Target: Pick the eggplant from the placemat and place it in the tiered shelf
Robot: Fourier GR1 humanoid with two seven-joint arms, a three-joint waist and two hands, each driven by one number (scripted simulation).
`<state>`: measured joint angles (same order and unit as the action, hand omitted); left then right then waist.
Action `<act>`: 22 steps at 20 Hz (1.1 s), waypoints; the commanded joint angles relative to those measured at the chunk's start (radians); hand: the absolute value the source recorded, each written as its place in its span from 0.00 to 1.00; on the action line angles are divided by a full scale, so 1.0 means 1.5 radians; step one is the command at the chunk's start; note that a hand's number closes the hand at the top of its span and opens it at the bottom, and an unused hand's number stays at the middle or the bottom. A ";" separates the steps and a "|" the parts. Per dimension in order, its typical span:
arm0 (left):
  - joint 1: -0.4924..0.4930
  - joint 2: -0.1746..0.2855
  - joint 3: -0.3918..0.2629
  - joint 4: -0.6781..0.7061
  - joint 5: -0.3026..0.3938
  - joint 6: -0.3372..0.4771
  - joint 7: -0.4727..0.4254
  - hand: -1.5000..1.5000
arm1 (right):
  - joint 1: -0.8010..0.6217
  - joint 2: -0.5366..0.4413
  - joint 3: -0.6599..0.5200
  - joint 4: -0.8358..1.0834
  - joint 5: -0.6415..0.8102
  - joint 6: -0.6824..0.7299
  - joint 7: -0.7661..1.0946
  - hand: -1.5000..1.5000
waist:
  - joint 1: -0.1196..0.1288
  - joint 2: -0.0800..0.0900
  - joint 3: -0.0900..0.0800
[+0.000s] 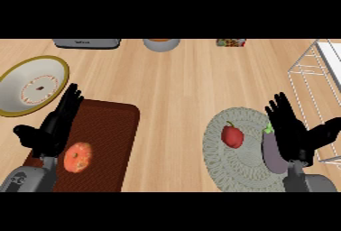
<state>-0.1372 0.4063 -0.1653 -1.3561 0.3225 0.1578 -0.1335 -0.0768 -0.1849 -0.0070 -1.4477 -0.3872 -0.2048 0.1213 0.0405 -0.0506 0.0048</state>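
Near edge first: the L and R grey forearms are showing at approx 7 and 5 o'clock. The left robot hand (50,128) is hovering over the left edge of a dark brown mat (106,131), fingers straight and pointing to 12, thumb sticking out to 9. It's open and holding nothing. A donut (78,157) w/ an orange top is lying on that mat, just at 5 o'clock of the hand.

The right robot hand (290,131) is also standing open, fingers straight toward 12, thumb spreading to 3, not curling round anything. The eggplant (271,153) is lying lengthwise on the right part of the round grey placemat (230,173), approx 4 o'clock in the view, stem end pointing to 12. The hand is overlapping its right side; can't tell if they're touching. A red pepper (232,136) is sitting on the same placemat at 10 o'clock of the eggplant, apart from it.

Further out, a white plate (26,72) w/ a yellow rim is resting on the bench (180,85) at 10 o'clock. The white wire shelf (328,52) is standing at 2 o'clock, running down the right edge. Along the far edge, 11 to 1: a grey appliance (86,43), a bowl (161,44) and a small colourful box (230,42), all partly cut off.
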 commanded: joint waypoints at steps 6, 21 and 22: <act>-0.013 0.109 -0.042 -0.003 -0.127 -0.022 -0.027 0.50 | -0.008 -0.286 0.134 0.038 0.300 0.053 0.095 1.00 | -0.009 0.040 -0.010; -0.005 0.066 -0.057 0.002 -0.176 -0.030 -0.008 0.50 | -0.072 -0.356 0.242 -0.167 0.564 0.087 0.380 0.00 | -0.025 0.030 -0.006; 0.004 0.066 -0.050 -0.003 -0.165 -0.040 -0.025 0.50 | -0.104 -0.376 0.238 -0.119 0.554 0.141 0.387 0.00 | -0.014 0.033 -0.006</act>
<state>-0.1317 0.5121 -0.2375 -1.3474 0.0817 0.1010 -0.1684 -0.1407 -0.6850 0.2991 -1.5991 0.3789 -0.1259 0.5372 0.0065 -0.0027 -0.0033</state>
